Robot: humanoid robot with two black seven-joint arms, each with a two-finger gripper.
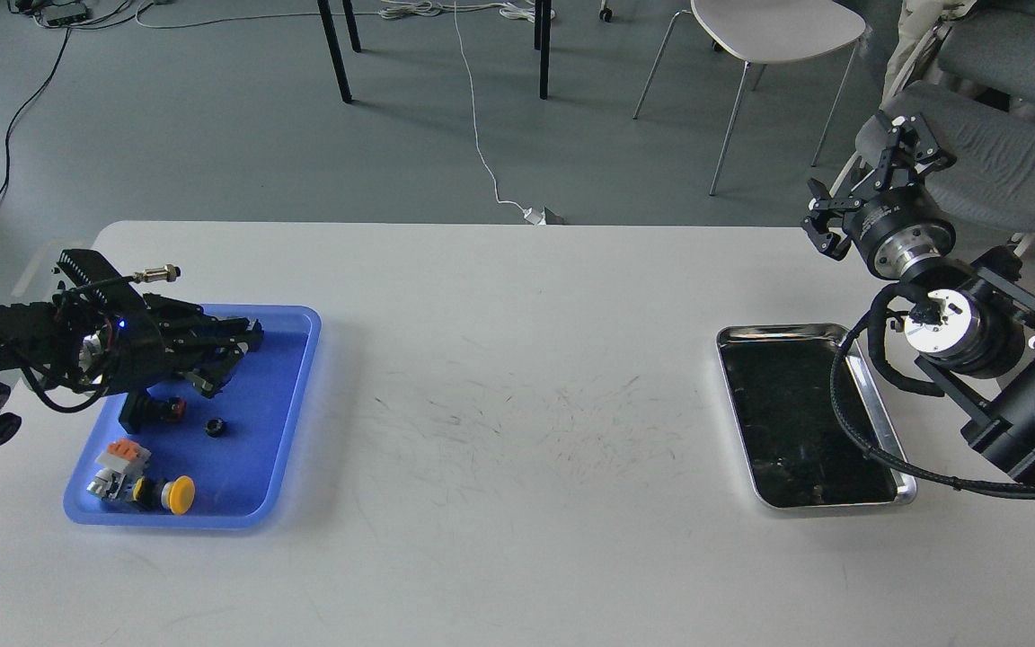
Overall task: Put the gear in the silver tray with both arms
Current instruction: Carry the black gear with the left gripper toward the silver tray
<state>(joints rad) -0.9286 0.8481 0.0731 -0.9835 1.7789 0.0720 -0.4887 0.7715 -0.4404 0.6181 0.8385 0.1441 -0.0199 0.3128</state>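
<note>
The silver tray [877,415] lies at the right of the white table, its dark bottom bare. My left gripper [232,352] hovers over the far part of the blue tray [288,395]. It is dark, and I cannot tell whether its fingers hold anything. A small black round part [215,428], which may be the gear, lies on the blue tray's floor just below and in front of the gripper. My right gripper [857,172] is raised beyond the table's far right edge, above and behind the silver tray. It is open and empty.
The blue tray also holds a black part with a red end [154,411], an orange and grey switch [119,456] and a yellow push button [179,494]. My right arm's cable [850,422] hangs over the silver tray's right rim. Chairs stand beyond the table.
</note>
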